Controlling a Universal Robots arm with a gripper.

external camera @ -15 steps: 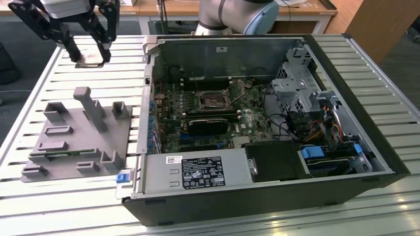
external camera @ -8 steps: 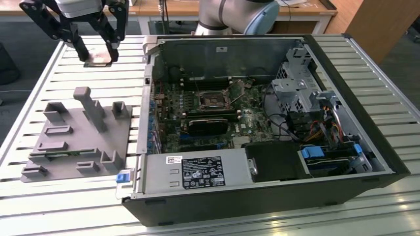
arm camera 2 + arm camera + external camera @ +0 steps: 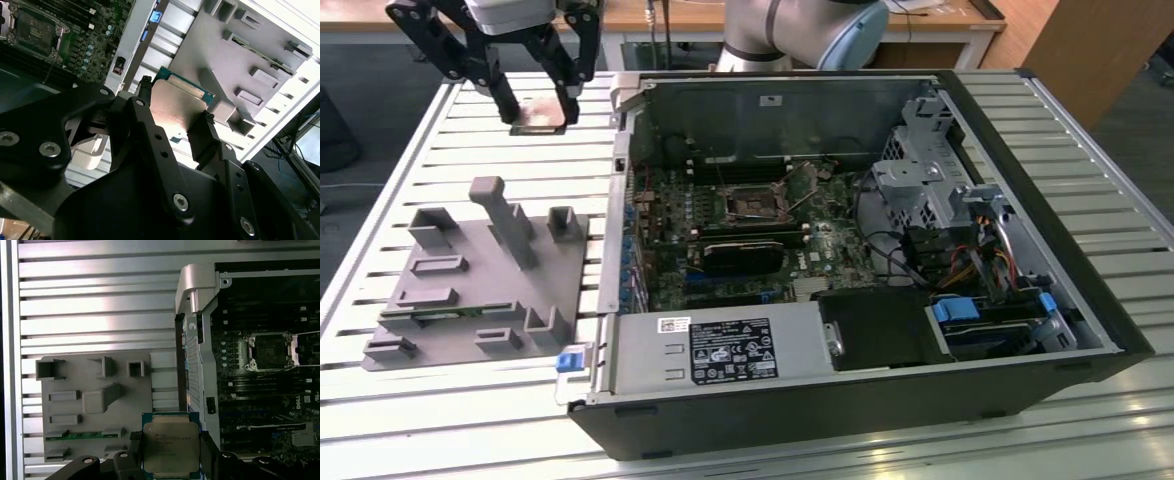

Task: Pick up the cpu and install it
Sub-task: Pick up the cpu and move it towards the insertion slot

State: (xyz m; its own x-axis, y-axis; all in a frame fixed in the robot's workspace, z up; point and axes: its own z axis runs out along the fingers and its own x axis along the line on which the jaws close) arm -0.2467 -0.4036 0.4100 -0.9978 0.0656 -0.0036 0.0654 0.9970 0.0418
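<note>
The cpu (image 3: 542,113) is a flat square chip with a silvery top, held in the air over the slatted table at the exterior view's far left, beside the open computer case. My gripper (image 3: 540,104) is shut on it, one black finger on each of two opposite edges. In both wrist views the cpu (image 3: 176,102) (image 3: 170,442) sits level between the fingers (image 3: 141,107) (image 3: 134,442). The empty processor socket (image 3: 757,203) (image 3: 270,352) (image 3: 31,31) lies open on the motherboard inside the case, away from the chip.
A grey fixture plate (image 3: 474,285) (image 3: 95,390) with upright posts lies on the table at the exterior view's left, below the gripper. The open case (image 3: 1067,230) has raised walls, cables and drive bays. A black heatsink block (image 3: 740,255) sits near the socket.
</note>
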